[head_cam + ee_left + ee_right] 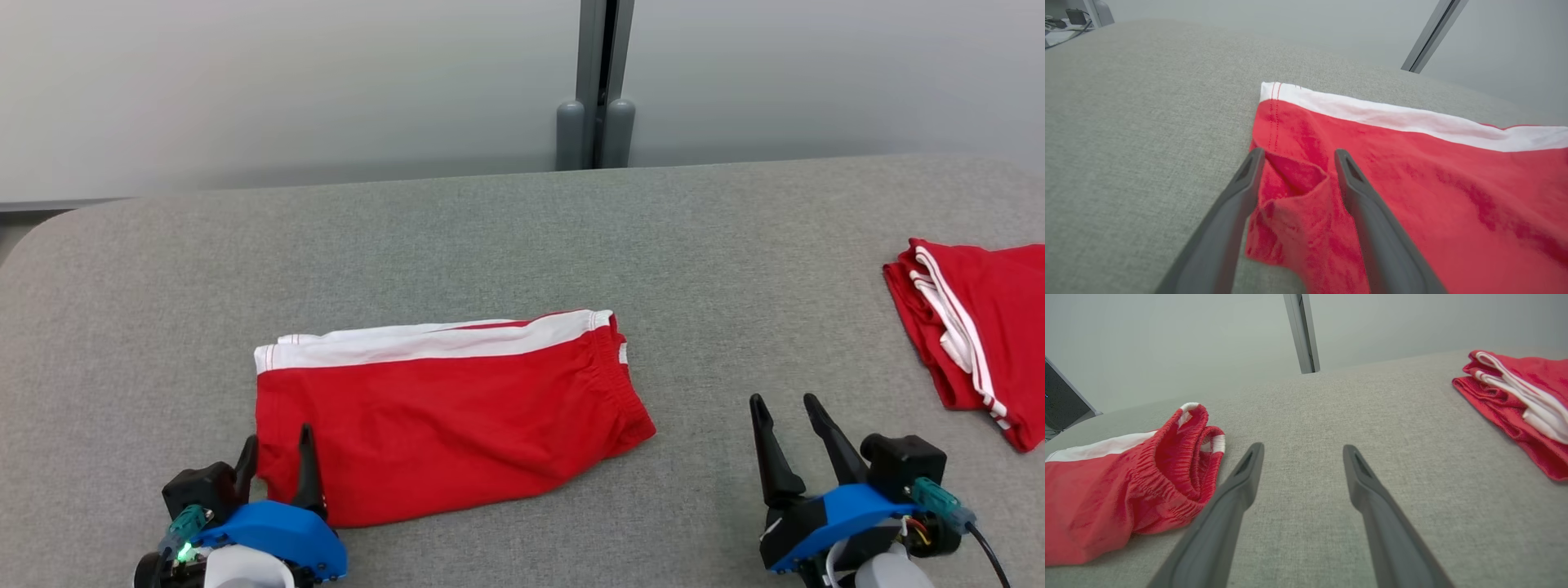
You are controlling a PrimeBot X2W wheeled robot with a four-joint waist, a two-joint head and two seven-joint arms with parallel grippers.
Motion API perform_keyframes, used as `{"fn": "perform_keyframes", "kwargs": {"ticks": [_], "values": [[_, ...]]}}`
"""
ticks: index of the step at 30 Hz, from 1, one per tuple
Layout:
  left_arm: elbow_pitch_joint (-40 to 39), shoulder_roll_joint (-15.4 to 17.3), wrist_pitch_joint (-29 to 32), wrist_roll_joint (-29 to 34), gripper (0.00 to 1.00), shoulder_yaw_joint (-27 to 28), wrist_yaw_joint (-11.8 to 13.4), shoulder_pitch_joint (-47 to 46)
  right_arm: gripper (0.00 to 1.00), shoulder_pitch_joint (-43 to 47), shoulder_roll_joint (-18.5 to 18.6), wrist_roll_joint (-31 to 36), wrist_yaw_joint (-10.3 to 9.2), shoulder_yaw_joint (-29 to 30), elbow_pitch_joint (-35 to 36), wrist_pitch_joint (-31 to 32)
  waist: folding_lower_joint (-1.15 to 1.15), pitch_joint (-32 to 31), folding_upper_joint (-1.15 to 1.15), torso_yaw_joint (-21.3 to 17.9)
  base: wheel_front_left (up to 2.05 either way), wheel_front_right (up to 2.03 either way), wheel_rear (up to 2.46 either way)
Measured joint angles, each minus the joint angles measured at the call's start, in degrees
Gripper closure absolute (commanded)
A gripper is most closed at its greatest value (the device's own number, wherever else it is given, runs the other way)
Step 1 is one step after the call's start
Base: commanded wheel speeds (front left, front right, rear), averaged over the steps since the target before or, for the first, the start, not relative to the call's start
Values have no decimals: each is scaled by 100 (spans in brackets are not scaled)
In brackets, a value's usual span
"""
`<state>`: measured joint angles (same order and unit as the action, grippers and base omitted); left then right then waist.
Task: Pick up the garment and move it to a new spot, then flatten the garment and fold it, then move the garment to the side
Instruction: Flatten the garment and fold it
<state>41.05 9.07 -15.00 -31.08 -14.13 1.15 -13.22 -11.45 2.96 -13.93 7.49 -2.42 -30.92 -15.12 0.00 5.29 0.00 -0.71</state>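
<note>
Two garments lie on the grey table (490, 237). The one in work is the pair of red shorts (441, 408) with a white side band, folded flat, near edge, left of centre. The second red garment (980, 359) sits well apart at the right edge.

Handling, as judged: light, limp knit cloth with no stiffness, and not fragile. Lifted by one point it would likely sag and come unfolded, and the layers may slide over each other. The soundest hold appears to be a pinch through all layers at a corner, or at the thick elastic waistband (1180, 465).

Left gripper (277, 438): fingers apart, straddling the near left corner of the shorts. A raised pucker of cloth (1294, 183) stands between them, not clamped.

Right gripper (784, 400): fingers wide apart over bare table, near the waistband end, touching no cloth.
</note>
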Motion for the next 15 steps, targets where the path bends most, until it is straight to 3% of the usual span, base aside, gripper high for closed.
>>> {"fn": "perform_keyframes", "kwargs": {"ticks": [6,15], "values": [[-793,-243,0,795,0,426,79,264,0,-320,0,-151,0,-426,167,0,0,144,0,168,0,0,0],[-1023,-548,0,1366,0,627,-219,298,0,-964,-12,-341,0,-1038,-165,-1,0,341,0,722,0,0,0]]}}
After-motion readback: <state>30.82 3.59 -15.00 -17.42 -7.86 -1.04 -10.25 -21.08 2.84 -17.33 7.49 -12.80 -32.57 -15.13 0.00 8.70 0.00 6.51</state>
